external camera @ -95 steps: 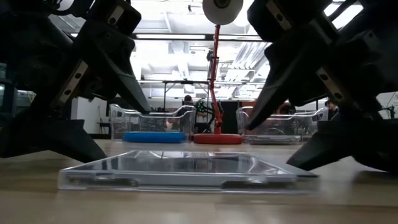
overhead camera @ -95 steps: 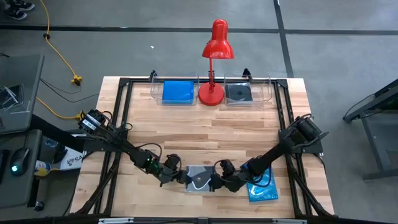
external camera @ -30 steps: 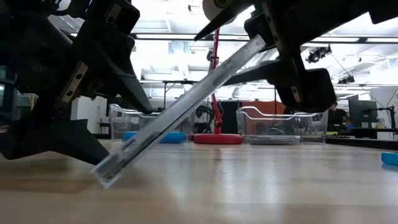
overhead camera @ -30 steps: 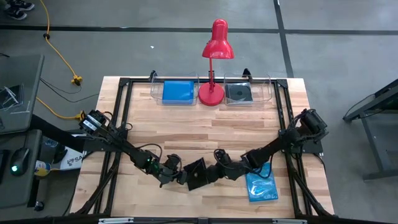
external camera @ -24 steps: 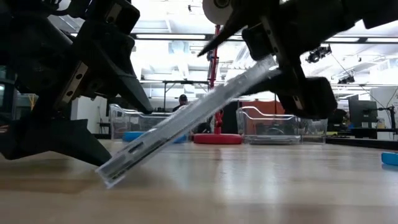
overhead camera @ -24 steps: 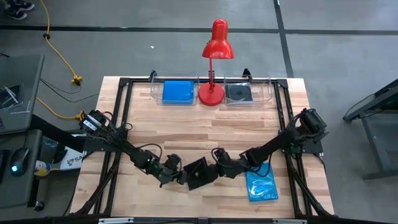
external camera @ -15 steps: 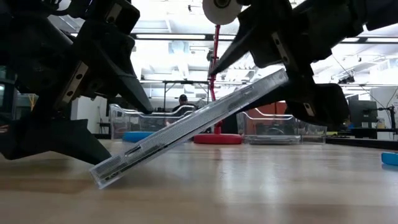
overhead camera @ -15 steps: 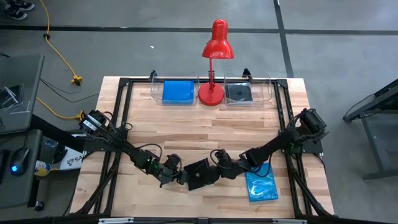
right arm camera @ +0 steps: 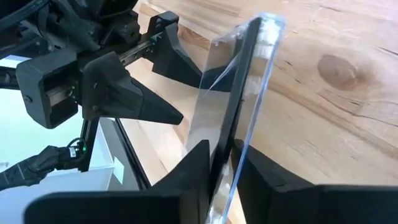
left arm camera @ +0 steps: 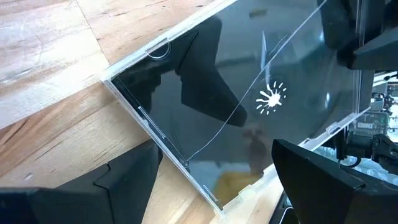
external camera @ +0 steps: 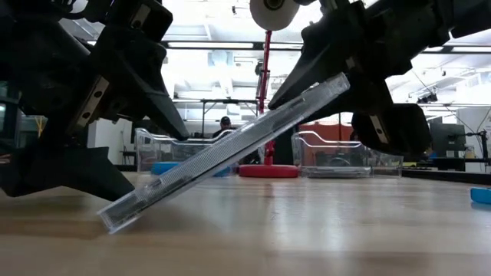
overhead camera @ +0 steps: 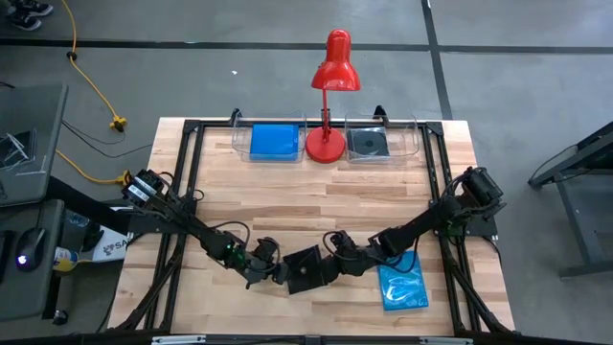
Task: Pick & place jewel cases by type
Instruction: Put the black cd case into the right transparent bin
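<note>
Case (external camera: 230,149) higher; left pincer (overhead camera: 271,271) adjacent.

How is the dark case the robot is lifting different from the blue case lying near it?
The dark case is tilted, one edge on the table and the other pinched by the right gripper; the blue case lies flat, untouched. The dark case looks black under a clear cover; the blue case is bright blue with pale squiggles. Both are flat cases.

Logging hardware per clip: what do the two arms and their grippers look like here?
Both arms are black, slender and jointed. The left arm has a white label near its base and a small green light near the wrist. The left gripper and right gripper have black, wedge-shaped fingers on a rail.
</note>
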Controlling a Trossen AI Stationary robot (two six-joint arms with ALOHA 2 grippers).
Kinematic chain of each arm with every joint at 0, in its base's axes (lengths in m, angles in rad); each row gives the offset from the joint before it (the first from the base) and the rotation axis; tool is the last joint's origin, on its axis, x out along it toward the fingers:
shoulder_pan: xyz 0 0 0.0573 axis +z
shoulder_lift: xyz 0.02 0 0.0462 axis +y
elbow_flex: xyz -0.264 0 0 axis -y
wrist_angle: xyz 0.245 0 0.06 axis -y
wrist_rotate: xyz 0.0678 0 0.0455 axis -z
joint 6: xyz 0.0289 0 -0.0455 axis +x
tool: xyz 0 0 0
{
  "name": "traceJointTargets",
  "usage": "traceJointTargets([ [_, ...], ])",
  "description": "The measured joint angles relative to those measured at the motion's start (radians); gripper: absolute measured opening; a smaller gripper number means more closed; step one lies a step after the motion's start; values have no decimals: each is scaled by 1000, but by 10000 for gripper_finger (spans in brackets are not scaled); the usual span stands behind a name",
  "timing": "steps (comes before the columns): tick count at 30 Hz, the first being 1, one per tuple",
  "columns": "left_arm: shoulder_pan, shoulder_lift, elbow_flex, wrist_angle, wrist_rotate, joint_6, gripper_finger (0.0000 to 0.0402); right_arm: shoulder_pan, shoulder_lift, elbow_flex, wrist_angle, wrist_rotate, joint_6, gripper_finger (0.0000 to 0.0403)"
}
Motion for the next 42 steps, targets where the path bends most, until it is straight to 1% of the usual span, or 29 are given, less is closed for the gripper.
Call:
traceJointTargets([
  [2, 0, 0, 0, 0, 2, 16, 312, 0, -1, 0, 1, 0, -2, 45],
  [6, 0, 0, 0, 0, 25, 114, 312, 4, -2, 0, 2, -1, -3, 33],
  [10, 1, -1, 0, -1, 63, 242, 312, 21, -2, 0, -2, 9, -4, 30],
  [15, 3, -22, 0, -19, 93, 331, 312, 45, -2, 0, -8, 1, -13, 30],
  [22, 3, -64, -2, -77, 93, 460, 312, 88, -2, 0, -3, 56, -12, 16],
  [26, 3, -88, -5, -97, 95, 549, 312, 112, -2, 0, 4, 63, -11, 16],
  [31, 4, -126, -5, -150, 131, 623, 312, 142, -2, 0, 15, 83, -7, 15],
  [37, 3, -187, -6, -264, 163, 672, 312, 168, -48, -1, -28, 107, -12, 15],
  [42, 3, -236, -6, -266, 163, 732, 312, 172, -122, -2, -109, 135, -60, 14],
])
